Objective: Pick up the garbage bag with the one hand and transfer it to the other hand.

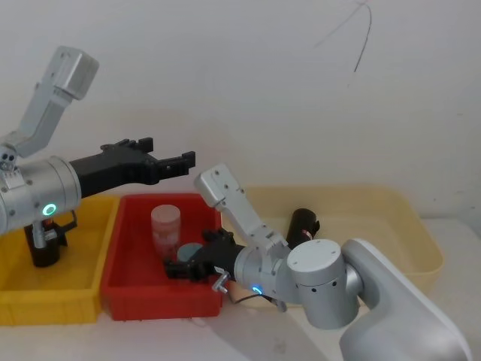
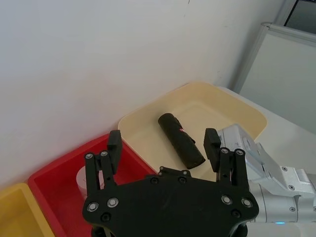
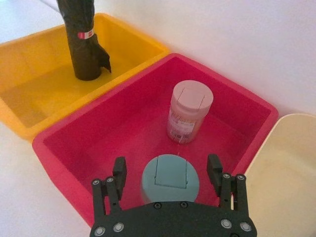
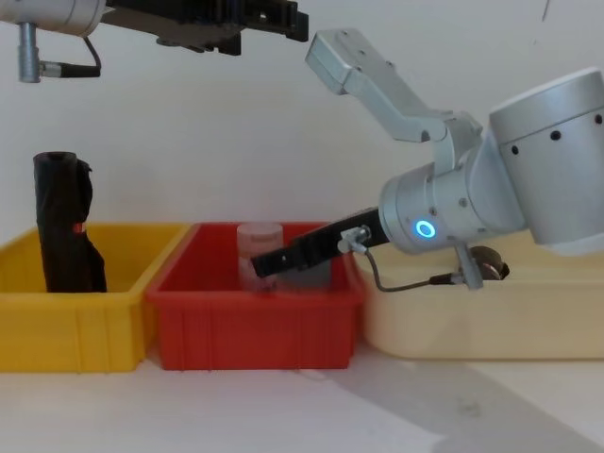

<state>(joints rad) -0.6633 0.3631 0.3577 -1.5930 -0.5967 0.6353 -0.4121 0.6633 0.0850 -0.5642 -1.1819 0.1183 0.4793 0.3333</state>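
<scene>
The garbage bag (image 2: 181, 140), a tight black cylinder of rolled plastic with a small red-and-white label, lay on its side on the smooth floor of the cream tray (image 2: 237, 106), with bare tray floor on both sides and neither claw touching it. The left claw (image 1: 167, 160), matte black on the arm with the green ring light, hung high above the red bin (image 1: 124, 289) with its fingers spread and nothing between them. The right claw (image 3: 168, 170), on the arm with the blue ring light, reached low into the red bin, its fingers spread on either side of a round teal-capped jar (image 3: 170, 178), not touching it. A taller pink-capped jar (image 3: 189, 111) stood upright just beyond, apart from the bin walls. In the yellow bin (image 3: 34, 113) a taller, wrinkled black roll (image 3: 84, 42) stood upright. The three glossy plastic trays sat side by side on the white surface (image 4: 302, 411), rims nearly touching.
</scene>
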